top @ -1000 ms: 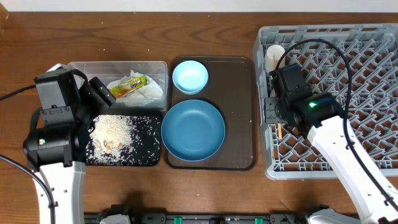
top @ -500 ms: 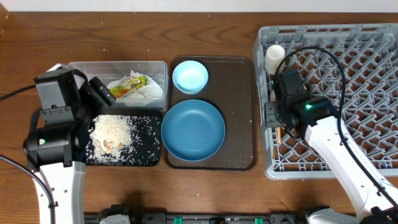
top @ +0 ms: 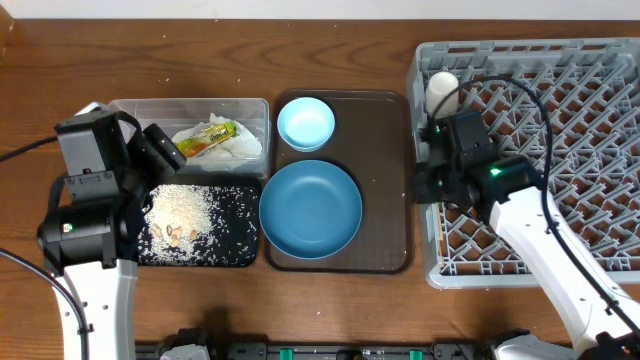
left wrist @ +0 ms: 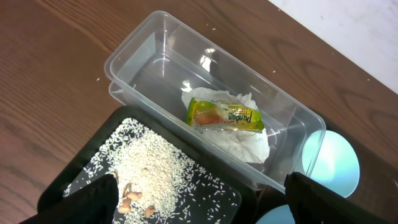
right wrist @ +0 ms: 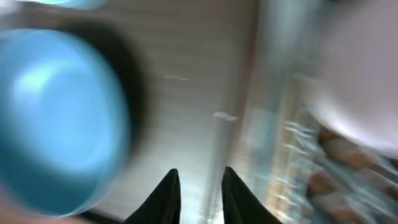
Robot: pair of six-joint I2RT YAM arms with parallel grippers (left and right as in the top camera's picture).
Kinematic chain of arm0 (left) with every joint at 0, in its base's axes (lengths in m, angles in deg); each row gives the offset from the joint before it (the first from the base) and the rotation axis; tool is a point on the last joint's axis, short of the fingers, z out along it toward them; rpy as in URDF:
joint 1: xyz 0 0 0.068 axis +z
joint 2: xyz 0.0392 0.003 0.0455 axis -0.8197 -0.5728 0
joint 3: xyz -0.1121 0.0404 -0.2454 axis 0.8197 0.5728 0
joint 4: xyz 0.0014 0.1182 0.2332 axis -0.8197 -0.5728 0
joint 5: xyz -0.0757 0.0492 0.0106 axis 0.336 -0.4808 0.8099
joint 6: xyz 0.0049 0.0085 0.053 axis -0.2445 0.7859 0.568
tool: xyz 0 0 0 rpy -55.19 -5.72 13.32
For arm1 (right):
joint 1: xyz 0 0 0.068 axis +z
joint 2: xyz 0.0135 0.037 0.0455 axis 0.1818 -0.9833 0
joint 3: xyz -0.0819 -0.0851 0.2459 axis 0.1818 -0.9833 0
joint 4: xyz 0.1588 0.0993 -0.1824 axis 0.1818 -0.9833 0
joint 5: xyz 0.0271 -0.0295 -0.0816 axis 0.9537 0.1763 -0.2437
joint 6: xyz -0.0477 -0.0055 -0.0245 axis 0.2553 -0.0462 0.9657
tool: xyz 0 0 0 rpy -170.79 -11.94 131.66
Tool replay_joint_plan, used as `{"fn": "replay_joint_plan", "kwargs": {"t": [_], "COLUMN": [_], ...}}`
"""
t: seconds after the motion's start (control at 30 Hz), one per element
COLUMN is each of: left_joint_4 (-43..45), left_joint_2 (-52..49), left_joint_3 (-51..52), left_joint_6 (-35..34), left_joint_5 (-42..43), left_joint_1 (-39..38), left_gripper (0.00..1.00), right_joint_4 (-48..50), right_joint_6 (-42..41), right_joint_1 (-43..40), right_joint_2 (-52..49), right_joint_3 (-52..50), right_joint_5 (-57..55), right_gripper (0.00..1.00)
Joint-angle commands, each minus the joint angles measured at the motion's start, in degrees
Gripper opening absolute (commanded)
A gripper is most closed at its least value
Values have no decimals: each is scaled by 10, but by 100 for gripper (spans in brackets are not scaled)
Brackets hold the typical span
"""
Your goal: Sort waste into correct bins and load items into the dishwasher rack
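Swinging: the right arm, over the large square grey pegged plastic rack [top: 590, 150] a second ago, now sits across its left rim, heading for the brown rectangular serving tray [top: 385, 180].
Right fingers [right wrist: 166, 199]: clenched a second ago; now slightly parted, nothing between them.
Meaning: a drop into the rack looks finished; a bowl is probably next.
Left fingers [left wrist: 93, 202]: released wide, empty, above the bins.
Shallow black rectangular tray [top: 240, 257]: one, nearest, on the bench [top: 200, 50]; holds the loose white rice scraps [top: 180, 210], one heap.
Large dark-blue bowl [top: 310, 208]: one, on the serving tray.
Clear plastic rectangular tub [top: 140, 115]: one; holds one crumpled white paper napkin [top: 245, 148] under one yellow-green snack wrapper [top: 208, 140].
Small light-blue bowl [top: 305, 123]: one, at the serving tray's far end.
Small white cup [top: 441, 90]: one, in the rack's far-left corner.
Pink bowl: one, in the rack, under the right arm.
Chopsticks: none visible.
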Motion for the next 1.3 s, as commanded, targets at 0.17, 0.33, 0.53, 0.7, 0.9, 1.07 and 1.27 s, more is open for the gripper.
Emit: {"fn": "replay_joint_plan", "kwargs": {"t": [0.17, 0.33, 0.53, 0.7, 0.9, 1.07, 1.27], "left_joint_4": [-1, -2, -2, -1, -2, -2, -1], "left_joint_2": [-2, -2, -2, -2, -2, -2, -2], "left_joint_3": [-6, -6, -6, -6, -6, -6, -6], "left_joint_6": [3, 3, 3, 3, 3, 3, 3], "left_joint_5": [-7, -7, -7, -7, -7, -7, -7], "left_joint_1": [3, 3, 3, 3, 3, 3, 3], "left_gripper": [88, 88, 88, 88, 88, 88, 88], "right_joint_4": [92, 134, 168, 209, 225, 225, 223], "right_joint_6": [26, 128, 250, 284, 283, 283, 278], "right_joint_1": [150, 257, 355, 392, 402, 402, 403], "right_joint_2": [-7, -31, -91, -141, -180, -203, -209], "right_joint_3": [0, 0, 0, 0, 0, 0, 0], "right_joint_5": [80, 6, -56, -85, -101, -100, -100], "right_gripper": [24, 23, 29, 29, 23, 18, 13]}}
